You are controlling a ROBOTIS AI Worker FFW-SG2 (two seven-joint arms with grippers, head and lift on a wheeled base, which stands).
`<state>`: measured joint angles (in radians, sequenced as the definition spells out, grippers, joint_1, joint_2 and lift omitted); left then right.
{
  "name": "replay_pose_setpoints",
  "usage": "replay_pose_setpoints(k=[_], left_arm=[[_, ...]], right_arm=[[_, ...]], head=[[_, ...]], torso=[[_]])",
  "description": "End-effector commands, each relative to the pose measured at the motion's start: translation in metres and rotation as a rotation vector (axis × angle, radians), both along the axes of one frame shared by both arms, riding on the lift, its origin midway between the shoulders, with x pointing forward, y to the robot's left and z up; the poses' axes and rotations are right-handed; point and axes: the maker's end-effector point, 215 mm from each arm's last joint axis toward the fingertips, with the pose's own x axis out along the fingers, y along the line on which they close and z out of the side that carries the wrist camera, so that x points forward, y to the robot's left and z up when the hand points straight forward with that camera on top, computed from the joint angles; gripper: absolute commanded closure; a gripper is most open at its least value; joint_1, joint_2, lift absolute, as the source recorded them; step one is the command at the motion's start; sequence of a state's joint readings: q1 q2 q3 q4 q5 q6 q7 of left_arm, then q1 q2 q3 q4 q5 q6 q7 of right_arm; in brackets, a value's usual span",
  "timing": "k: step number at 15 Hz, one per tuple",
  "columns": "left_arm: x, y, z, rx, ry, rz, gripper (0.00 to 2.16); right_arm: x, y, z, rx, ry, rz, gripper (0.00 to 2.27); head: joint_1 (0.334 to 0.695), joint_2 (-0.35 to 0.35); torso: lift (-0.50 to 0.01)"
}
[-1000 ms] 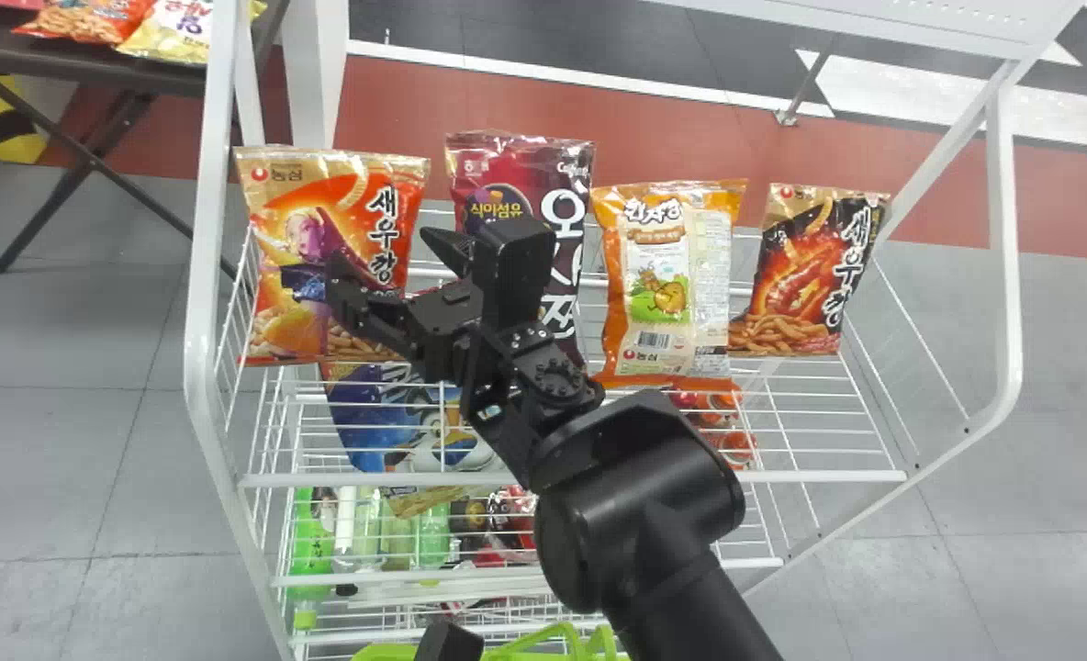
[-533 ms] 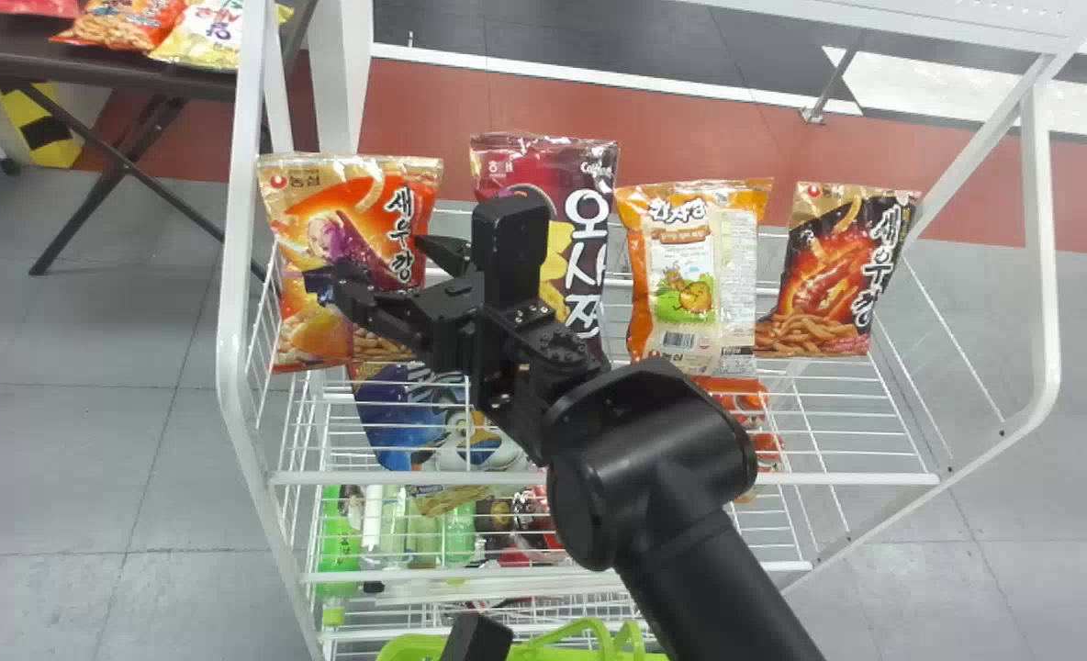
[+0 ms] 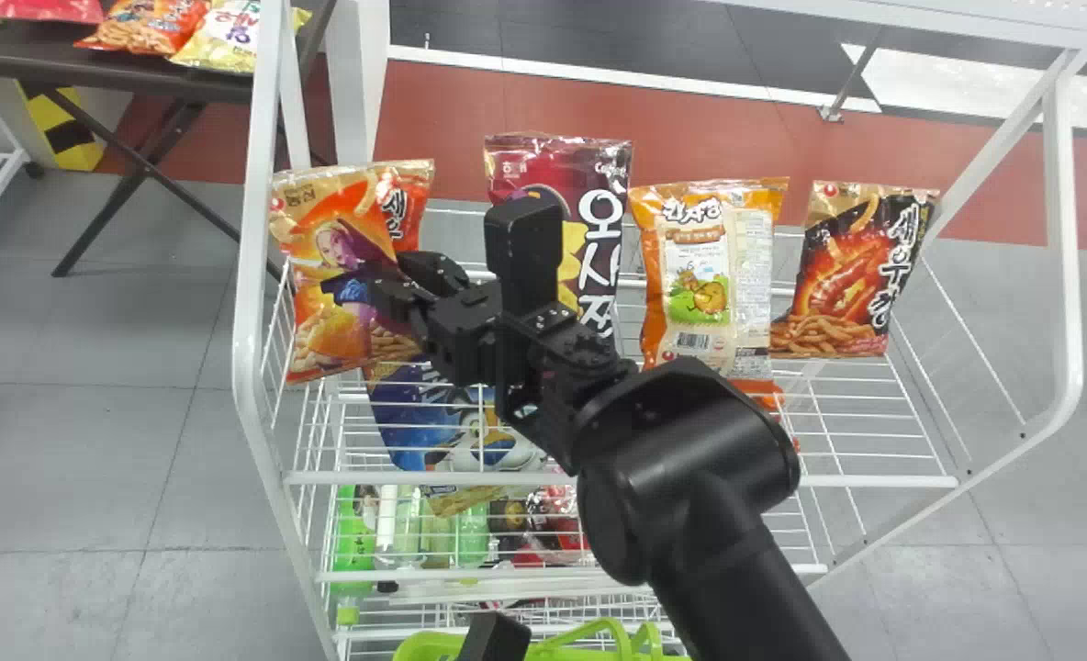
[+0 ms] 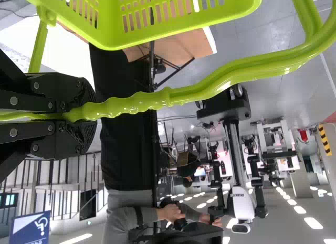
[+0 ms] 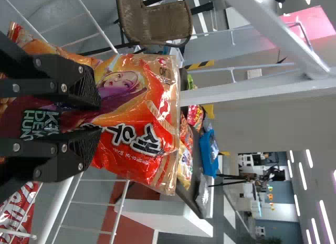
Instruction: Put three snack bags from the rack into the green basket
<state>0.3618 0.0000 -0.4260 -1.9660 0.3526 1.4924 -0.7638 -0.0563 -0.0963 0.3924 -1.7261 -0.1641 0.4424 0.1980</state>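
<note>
Right pincer (image 3: 389, 274) pinches orange bag (image 3: 323, 335), right wrist view shows; head view adds green basket (image 3: 426, 644).

Lime-green basket (image 4: 107, 31); white rack (image 3: 1065, 275); orange-and-gold snack bag (image 3: 328, 335)

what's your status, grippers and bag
Left gripper shut on basket handle. Right gripper at orange snack bag, hold unclear. White rack post close beside bag.

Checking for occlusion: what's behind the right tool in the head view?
Orange-red snack bag: top and left side show; its part behind the right tool is hidden.
</note>
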Motion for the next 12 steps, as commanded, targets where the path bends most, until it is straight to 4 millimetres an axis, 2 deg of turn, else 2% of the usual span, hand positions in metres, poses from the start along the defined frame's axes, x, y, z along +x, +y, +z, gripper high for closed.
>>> replay_pose_setpoints(k=[1, 6, 9, 12], left_arm=[[0.003, 0.0, 0.003, -0.009, -0.001, 0.014, 1.17], [0.009, 0.002, 0.001, -0.015, -0.008, 0.038, 1.17], [0.012, 0.003, 0.002, -0.018, -0.006, 0.05, 1.17], [0.018, 0.007, -0.002, -0.008, -0.011, 0.069, 1.17]], right_arm=[[-0.014, -0.019, 0.015, -0.001, -0.035, -0.013, 2.2], [-0.046, -0.066, 0.039, 0.042, -0.035, -0.051, 2.2], [-0.08, -0.086, 0.054, 0.088, 0.012, -0.042, 2.2], [-0.111, -0.112, 0.058, 0.077, 0.072, -0.057, 2.2]], head=[[0.695, -0.207], [0.695, -0.282], [0.695, -0.344], [0.695, -0.35]], torso=[[0.0], [0.0], [0.0], [0.0]])
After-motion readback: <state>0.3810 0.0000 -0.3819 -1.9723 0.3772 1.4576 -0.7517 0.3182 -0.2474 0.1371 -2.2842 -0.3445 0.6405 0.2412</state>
